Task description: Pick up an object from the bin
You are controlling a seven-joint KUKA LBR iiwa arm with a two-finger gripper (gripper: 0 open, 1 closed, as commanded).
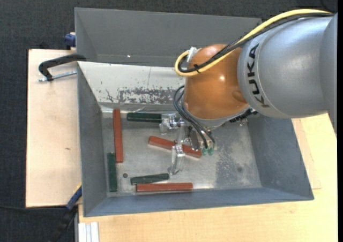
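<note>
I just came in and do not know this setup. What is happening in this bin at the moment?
A grey KUKA arm reaches into the metal bin from the right. Its gripper is down near the floor, over a slanted red-brown stick in the middle. Whether it already grips that stick cannot be told. A longer red-brown stick lies along the left wall, and a dark green stick lies near the front.

Grey bin [236, 167] floor: red bars [117, 135] left, centre, front; green bars [143, 118] rear, left corner, front.
</note>
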